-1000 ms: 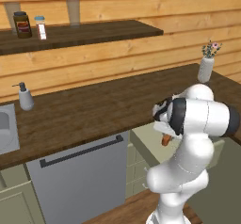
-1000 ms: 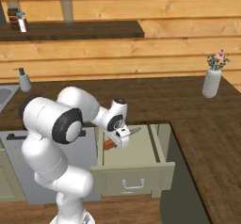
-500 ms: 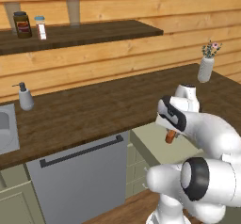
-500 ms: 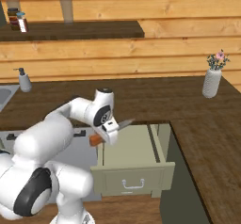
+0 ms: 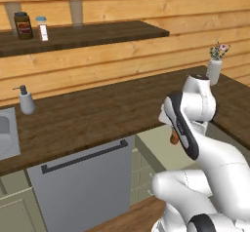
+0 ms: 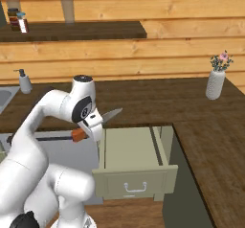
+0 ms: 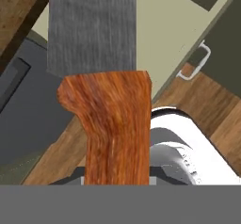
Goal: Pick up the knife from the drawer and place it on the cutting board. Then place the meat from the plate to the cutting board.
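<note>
My gripper is shut on the knife, held in the air just left of the open drawer and level with the counter's front edge. In the right base view its orange-red handle sticks out to the left and its silver blade points right and slightly up. From the left base side, the handle peeks out below the arm. The hand view has the handle and the grey blade close up, with the pale inside of the drawer behind. The cutting board, plate and meat are out of view.
A grey dishwasher front with a dark bar handle sits left of the drawer. On the dark counter stand a soap dispenser by the sink and a flower vase. Jars stand on the wall shelf.
The arm has swung round, its elbow sweeping across. The knife has gone left and a little up, from over the drawer's left edge to beside it. The grip is unchanged.
</note>
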Available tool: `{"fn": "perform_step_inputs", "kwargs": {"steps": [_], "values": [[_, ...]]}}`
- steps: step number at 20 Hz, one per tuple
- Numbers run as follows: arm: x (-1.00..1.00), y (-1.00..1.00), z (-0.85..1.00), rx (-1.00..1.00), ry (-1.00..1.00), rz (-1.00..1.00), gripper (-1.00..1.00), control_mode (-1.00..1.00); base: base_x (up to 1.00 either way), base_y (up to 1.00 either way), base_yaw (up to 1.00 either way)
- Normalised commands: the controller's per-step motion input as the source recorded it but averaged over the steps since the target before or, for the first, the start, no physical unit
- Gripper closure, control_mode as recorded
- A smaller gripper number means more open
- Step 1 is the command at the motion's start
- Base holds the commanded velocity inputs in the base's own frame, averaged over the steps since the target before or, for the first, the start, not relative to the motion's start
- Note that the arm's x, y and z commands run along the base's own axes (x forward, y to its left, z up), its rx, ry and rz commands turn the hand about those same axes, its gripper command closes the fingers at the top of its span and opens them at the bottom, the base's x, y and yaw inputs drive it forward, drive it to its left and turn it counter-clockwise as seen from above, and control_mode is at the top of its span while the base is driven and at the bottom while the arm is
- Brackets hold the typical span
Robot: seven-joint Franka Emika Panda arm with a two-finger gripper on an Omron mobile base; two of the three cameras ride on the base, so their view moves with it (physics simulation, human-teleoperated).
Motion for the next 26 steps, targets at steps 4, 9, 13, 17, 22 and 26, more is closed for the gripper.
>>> {"fn": "perform_step_inputs", "kwargs": {"steps": [4,9,13,17,22,26], "values": [[-0.16,0.78,0.77,0.00,0.00,0.19,1.00,-1.00,0.00,0.00,0.00],[-0.26,0.72,0.72,0.00,0.00,0.26,1.00,-1.00,0.00,0.00,0.00],[-0.16,0.31,0.07,0.01,0.00,0.09,1.00,1.00,0.00,0.04,0.00],[0.00,0.00,0.00,0.00,0.00,0.00,1.00,1.00,-0.40,0.14,-0.11],[0.00,0.00,0.00,0.00,0.00,0.00,1.00,1.00,-0.91,0.22,-0.10],[0.00,0.00,0.00,0.00,0.00,0.00,1.00,1.00,-0.24,0.21,-0.26]]}}
